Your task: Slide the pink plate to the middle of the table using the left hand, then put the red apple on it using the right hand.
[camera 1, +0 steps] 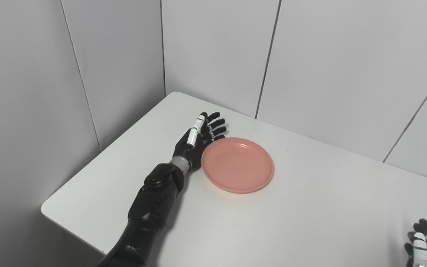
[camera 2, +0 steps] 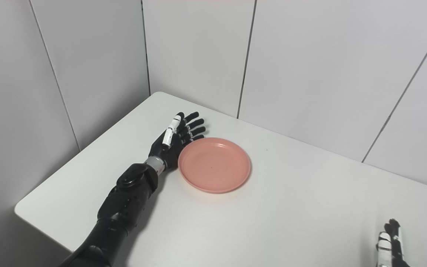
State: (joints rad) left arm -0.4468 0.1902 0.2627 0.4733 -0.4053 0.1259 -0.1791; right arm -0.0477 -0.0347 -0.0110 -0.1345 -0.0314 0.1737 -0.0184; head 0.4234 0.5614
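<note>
On the table, left of its middle: a round, shallow pink plastic plate (camera 1: 237, 165) was seen lying flat and bare.
Plate's position: it was set nearer the far left corner of the table than the near right edge, well apart from the table's edges.
Left hand: the black robotic left hand (camera 1: 198, 139) with white finger segments was placed on edge just beside the plate's left rim, palm turned toward the plate.
Left fingers: the fingers (camera 1: 215, 126) were held out straight and slightly spread, curving past the plate's far-left rim; nothing was grasped. Whether the palm touched the rim could not be told.
Left arm: the black forearm (camera 1: 154, 196) was laid low over the table, entering from the bottom edge.
Right hand: only the upper part of the black-and-white right hand (camera 2: 389, 241) was shown at the bottom right corner, well apart from the plate; how far its fingers were parted could not be told.
Table: a white tabletop (camera 1: 310, 215) with rounded corners was seen.
Surroundings: pale grey panelled walls (camera 1: 217, 48) were seen behind the table.
</note>
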